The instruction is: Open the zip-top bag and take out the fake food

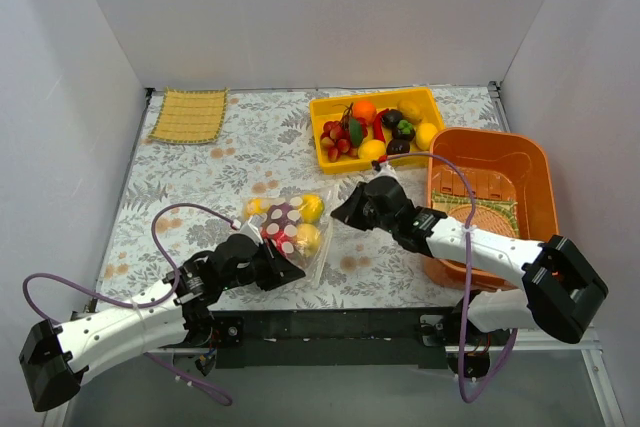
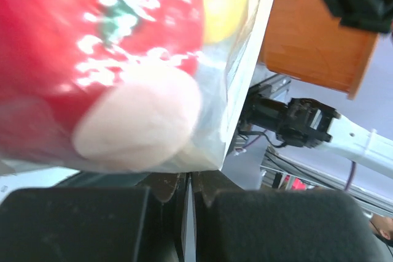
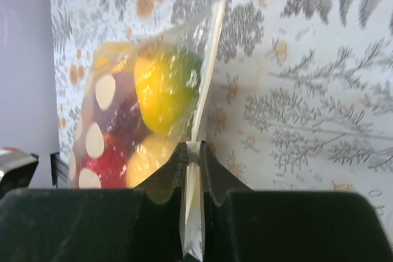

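Note:
The zip-top bag [image 1: 288, 228] sits held between both grippers over the floral table, clear with whitish round spots. Fake food [image 1: 309, 209] shows through it: yellow, red and purple pieces. My left gripper [image 1: 292, 271] is shut on the bag's near edge. In the left wrist view the jaws [image 2: 187, 179] meet on the plastic, and the bag [image 2: 233, 59] with a red piece [image 2: 49, 47] fills the frame above. My right gripper [image 1: 337, 215] is shut on the bag's right edge. The right wrist view shows its tips [image 3: 193, 149] pinching the edge strip beside a yellow fruit [image 3: 161, 93].
A yellow tray [image 1: 316, 132] holding several more plastic fruits stands at the back. To the right is an orange basket [image 1: 490, 135] with a small mat inside. A woven yellow mat [image 1: 188, 115] lies at the back left. White walls enclose the table.

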Controlling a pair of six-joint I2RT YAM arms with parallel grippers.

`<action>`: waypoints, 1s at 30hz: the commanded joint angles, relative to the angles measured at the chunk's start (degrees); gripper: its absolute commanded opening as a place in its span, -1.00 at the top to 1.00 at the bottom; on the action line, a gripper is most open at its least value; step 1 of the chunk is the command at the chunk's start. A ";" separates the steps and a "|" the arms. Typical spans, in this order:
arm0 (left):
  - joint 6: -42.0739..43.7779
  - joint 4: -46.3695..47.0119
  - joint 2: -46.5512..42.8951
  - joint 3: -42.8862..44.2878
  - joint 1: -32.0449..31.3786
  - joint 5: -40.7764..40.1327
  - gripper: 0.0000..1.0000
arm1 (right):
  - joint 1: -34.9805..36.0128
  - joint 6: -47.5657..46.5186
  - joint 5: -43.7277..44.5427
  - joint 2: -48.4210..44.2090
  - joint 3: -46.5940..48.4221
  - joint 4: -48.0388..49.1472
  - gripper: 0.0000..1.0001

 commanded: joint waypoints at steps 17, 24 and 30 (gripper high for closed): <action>4.37 -7.20 0.52 11.87 -0.32 5.17 0.59 | -10.48 -19.78 -2.03 3.15 28.79 -17.74 0.97; 13.95 -12.11 6.14 22.85 -0.32 3.86 0.00 | -7.75 -20.05 -2.74 2.71 29.59 -19.86 0.97; 24.31 -19.93 11.60 35.33 -0.32 -0.80 0.03 | -6.34 -20.40 -2.74 2.89 30.82 -21.09 0.97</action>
